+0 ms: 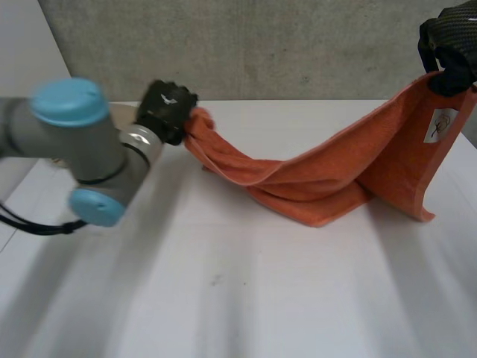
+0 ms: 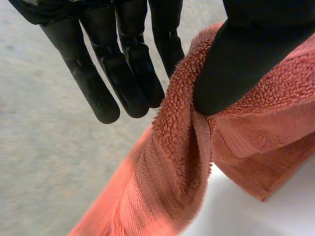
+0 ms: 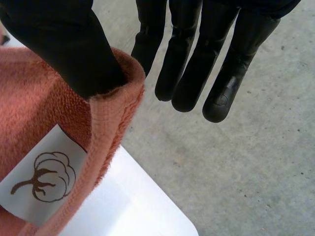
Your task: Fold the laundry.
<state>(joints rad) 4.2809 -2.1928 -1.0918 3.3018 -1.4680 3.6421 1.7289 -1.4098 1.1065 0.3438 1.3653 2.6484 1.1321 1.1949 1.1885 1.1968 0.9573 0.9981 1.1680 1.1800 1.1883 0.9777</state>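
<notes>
**Orange towel hung between my two hands**

My left hand [image 1: 170, 110] grips one bunched end of the towel [image 1: 313, 175]. In the left wrist view my left thumb [image 2: 241, 59] presses down into the terry and pinches a fold of it against the hand. My left fingers [image 2: 125, 78] run straight and close together just beside the cloth, their tips clear of it. From that pinch the towel drops away below the fingertips.

My right hand [image 1: 447, 48] is raised higher and well apart from the left, and it holds the opposite end by its hemmed edge. My right thumb [image 3: 64, 44] digs into the rolled hem and clamps it. My right fingers [image 3: 197, 64] are straight, their tips free of the cloth.

Just under that thumb a white label [image 3: 42, 179] is sewn to the towel. It carries a brown drawing of a cotton boll on a stem, and I can read no words on it.

Between my hands the towel sags in a long swoop. Its lowest folds rest on the white tabletop [image 1: 223, 283], nearer my left fingers than my right. Below my right hand a flat panel of cloth hangs with the label facing out. I cannot tell whether its bottom corner touches the tabletop.
</notes>
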